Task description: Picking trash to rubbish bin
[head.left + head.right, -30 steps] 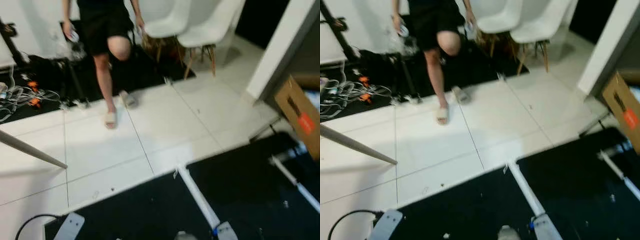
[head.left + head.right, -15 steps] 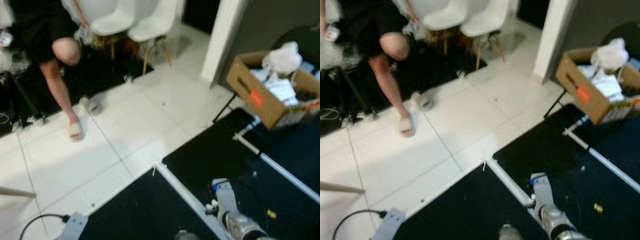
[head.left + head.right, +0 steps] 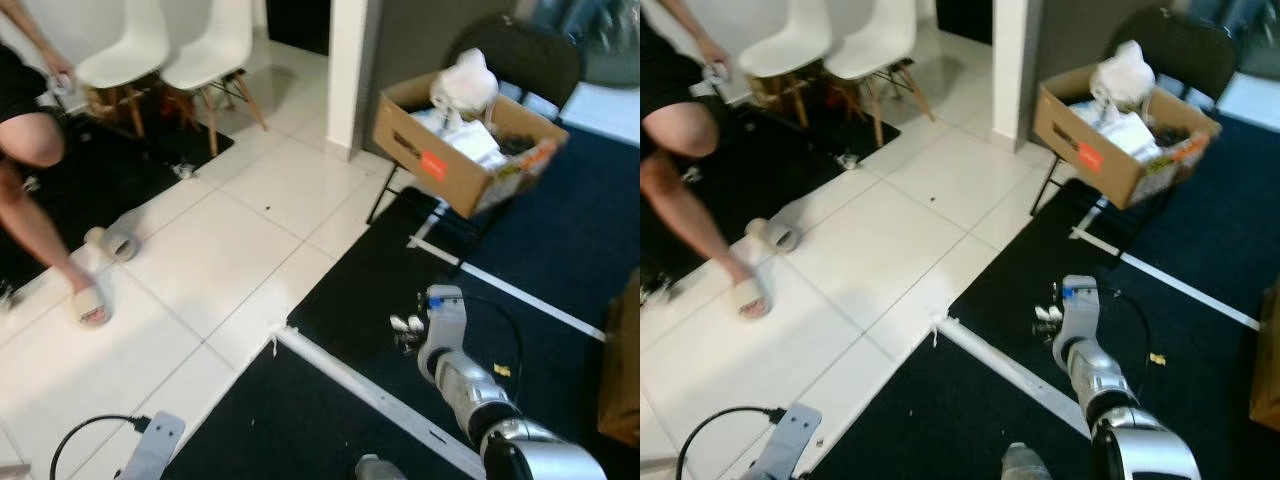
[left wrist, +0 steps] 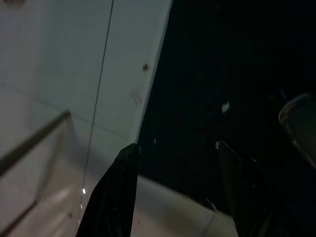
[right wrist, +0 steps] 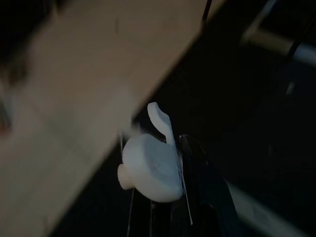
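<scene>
The right gripper (image 5: 173, 163) is clamped on a small smooth, rounded white bit of trash (image 5: 148, 168); in the wrist view the lump sits right at the black fingertips, and from the head camera you can see the right arm reaching forward low over the dark carpet (image 3: 560, 250), with something white at its tip. The bin looks to be the cardboard box (image 3: 455, 150) already stuffed with white bags and paper, perched on a black chair (image 3: 520, 60) ahead of the arm and well apart from it. Between the two there's dark carpet crossed by a white strip (image 3: 510, 290), plus the chair's thin legs under the box. Off to the left is white tile floor (image 3: 220, 250), a person's bare leg (image 3: 45, 230) in a slipper with a second slipper (image 3: 112, 242) lying loose beside it, and two white chairs (image 3: 170, 45) further back. The left gripper (image 4: 173, 187) hangs low with its fingers spread apart, over the edge where tile meets carpet.
</scene>
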